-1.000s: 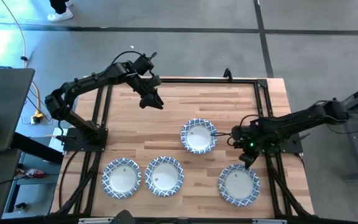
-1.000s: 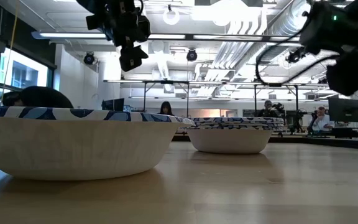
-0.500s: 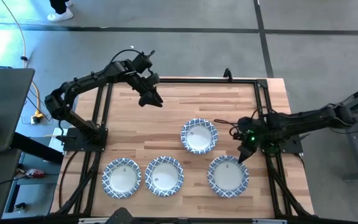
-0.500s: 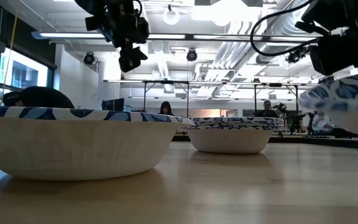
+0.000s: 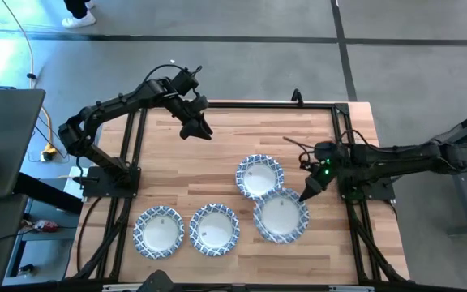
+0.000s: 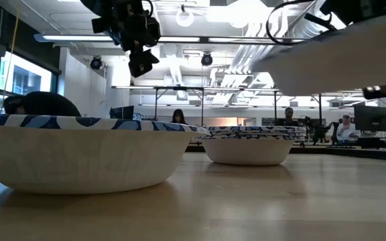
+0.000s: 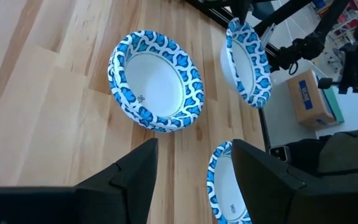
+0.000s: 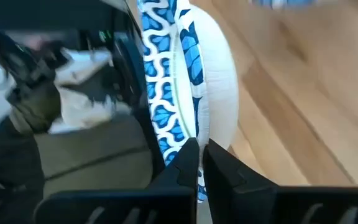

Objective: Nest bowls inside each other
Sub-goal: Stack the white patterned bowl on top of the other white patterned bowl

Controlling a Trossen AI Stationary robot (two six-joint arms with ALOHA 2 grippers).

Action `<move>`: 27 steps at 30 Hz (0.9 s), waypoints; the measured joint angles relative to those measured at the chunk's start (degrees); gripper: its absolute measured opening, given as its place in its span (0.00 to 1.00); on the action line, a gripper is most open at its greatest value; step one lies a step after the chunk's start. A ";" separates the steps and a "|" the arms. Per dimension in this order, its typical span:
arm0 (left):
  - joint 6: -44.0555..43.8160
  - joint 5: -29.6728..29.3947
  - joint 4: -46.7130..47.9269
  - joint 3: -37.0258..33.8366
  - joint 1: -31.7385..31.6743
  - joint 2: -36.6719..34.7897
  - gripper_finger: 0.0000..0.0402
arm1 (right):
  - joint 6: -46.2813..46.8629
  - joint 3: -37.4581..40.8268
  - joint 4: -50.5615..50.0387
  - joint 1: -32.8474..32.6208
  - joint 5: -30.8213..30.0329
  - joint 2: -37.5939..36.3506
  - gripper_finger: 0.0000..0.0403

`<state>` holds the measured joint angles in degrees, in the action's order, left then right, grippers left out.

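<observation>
While my left arm waits raised over the far left part of the table (image 5: 217,154), its left claw (image 5: 198,130) hangs with fingers apart and nothing between them; the left wrist view confirms the gap between the two dark fingers (image 7: 135,180).

Bowls on the table, left to right in the high view: first bowl (image 5: 159,231) at the near left edge, sitting flat. Second bowl (image 5: 214,229) just beside it, rims near but apart. Third bowl (image 5: 259,176) toward the table's middle, farther from the near edge than the first two. In the low view this one shows several stacked rims (image 6: 250,131), so it looks like a nested stack rather than a single bowl; exact count cannot be told.

Fourth bowl (image 5: 280,216) is the carried one. My right claw (image 5: 306,193) is closed on its rim at the side facing the right arm. The right wrist view shows both fingers (image 8: 185,168) pinched on the patterned rim, bowl (image 8: 185,74) seen edge-on. In the high view its rim overlaps the near-right edge of the third bowl. In the low view its white underside (image 6: 340,60) shows high in the picture, above the stack's rims, clear of the wood. The left wrist view also catches it off the table, tilted (image 7: 247,62).

Right arm reaches in low from the table's right edge.
</observation>
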<state>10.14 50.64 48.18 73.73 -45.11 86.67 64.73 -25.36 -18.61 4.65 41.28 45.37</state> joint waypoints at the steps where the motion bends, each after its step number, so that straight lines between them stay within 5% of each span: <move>1: 0.17 -0.01 0.00 0.00 -0.08 0.00 0.48 | 0.12 0.00 0.97 0.62 -0.73 -0.04 0.00; 27: 2.10 0.45 -0.52 0.00 -1.13 0.00 0.48 | 4.48 -0.04 3.91 10.90 -19.64 -0.13 0.00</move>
<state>12.24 51.09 47.66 73.73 -46.24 86.67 69.21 -25.41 -14.70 15.55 21.64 45.24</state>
